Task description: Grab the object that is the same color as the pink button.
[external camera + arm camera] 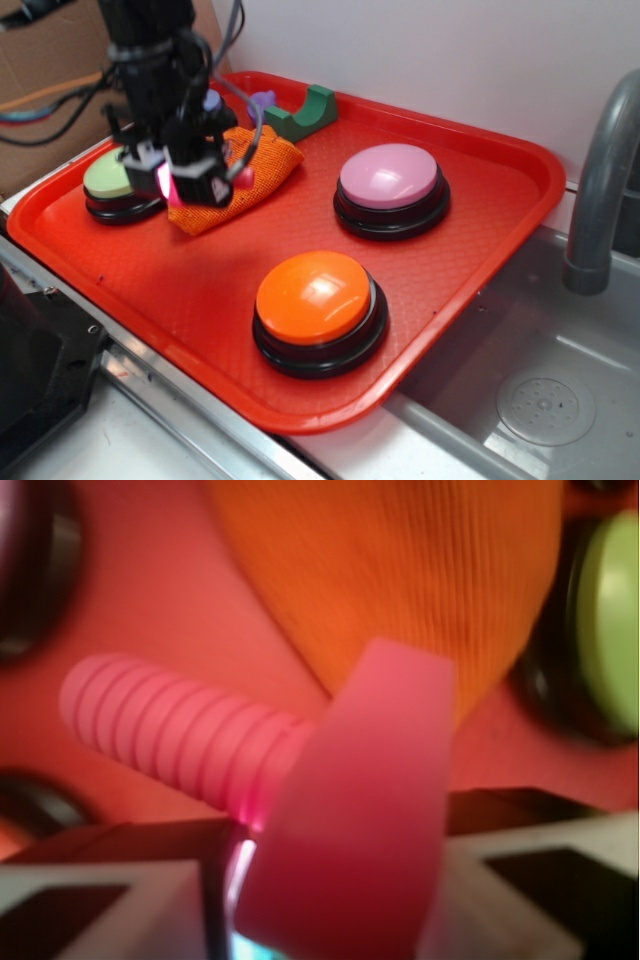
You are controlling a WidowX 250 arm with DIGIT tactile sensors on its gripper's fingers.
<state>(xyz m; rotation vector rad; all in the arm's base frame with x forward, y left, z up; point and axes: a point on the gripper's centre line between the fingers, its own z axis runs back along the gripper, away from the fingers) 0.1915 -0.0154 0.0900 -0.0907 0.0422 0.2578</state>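
Pink bolt (300, 780) — shaft pointing upper-left

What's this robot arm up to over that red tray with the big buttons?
The gripper holds a small hot-pink toy bolt by its square head, just above the orange cloth at the back left of the red tray. The bolt roughly matches the pink button, though deeper in shade. An orange button and a green button also sit on the tray, untouched.
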